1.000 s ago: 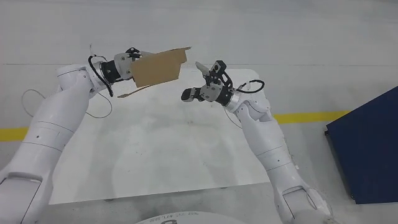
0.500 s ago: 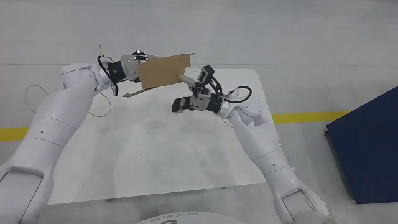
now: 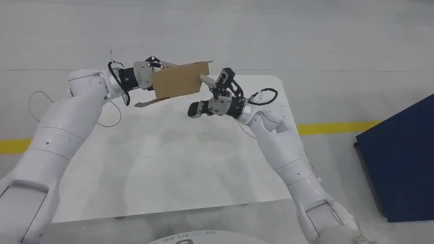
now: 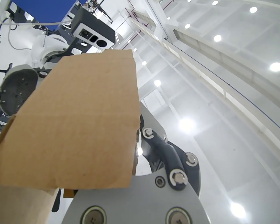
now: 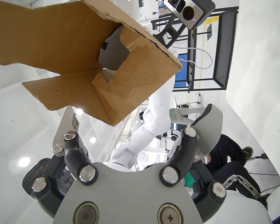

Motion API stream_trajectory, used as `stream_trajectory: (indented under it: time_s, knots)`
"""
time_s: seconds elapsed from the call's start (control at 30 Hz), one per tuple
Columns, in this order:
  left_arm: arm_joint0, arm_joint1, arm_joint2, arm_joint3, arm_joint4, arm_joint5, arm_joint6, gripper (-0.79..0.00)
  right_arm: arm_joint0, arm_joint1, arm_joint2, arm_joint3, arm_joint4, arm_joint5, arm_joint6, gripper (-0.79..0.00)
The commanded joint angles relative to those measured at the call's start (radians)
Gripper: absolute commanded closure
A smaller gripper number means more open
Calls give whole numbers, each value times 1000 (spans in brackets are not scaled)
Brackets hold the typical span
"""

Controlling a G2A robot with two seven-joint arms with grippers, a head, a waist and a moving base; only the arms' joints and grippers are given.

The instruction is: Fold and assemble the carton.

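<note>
A brown cardboard carton [image 3: 179, 80], partly unfolded with loose flaps, hangs above the table's far edge. My left gripper [image 3: 152, 74] is shut on its left end; in the left wrist view the carton [image 4: 79, 117] covers one finger and the other finger [image 4: 151, 122] shows beside it. My right gripper [image 3: 201, 95] stands open right of the carton, one finger near its upper right corner. In the right wrist view the carton [image 5: 67, 47] hangs over my right gripper [image 5: 140, 122], its lower corner dipping between the wide-apart fingers [image 5: 210, 124]. Whether they touch it I cannot tell.
The white table [image 3: 169, 176] lies under both arms. A dark blue box [image 3: 403, 156] stands on the floor at the right. A yellow floor line [image 3: 339, 127] runs behind the table. A thin cable [image 3: 41, 105] loops at the left.
My right gripper has moved left to the carton's right end, fingers still apart. The left arm has shifted the carton slightly right and levelled it.
</note>
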Motion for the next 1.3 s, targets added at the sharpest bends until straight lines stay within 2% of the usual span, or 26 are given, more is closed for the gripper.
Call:
stream_trajectory:
  time_s: [0.0,0.27,0.57,0.9,1.07,1.27]
  knots:
    - [-2,0,2,0,3,-2,-8,0,3,0,4,7,14,7,-10,-785]
    - [-3,-1,1,-9,-6,-11,-28,0,40,-6,-56,20,-51,66,-65,-785]
    - [0,-2,11,-17,-2,-9,-30,0,64,-11,-89,38,-65,70,-70,-785]
    - [3,3,-7,-12,-39,-5,-63,0,29,4,-6,36,-2,39,-20,-785]
    - [21,9,15,-48,-153,18,-40,0,15,10,29,34,28,45,-11,-785]
    - [23,27,52,-75,-249,46,-12,0,30,8,13,43,31,61,-17,-785]
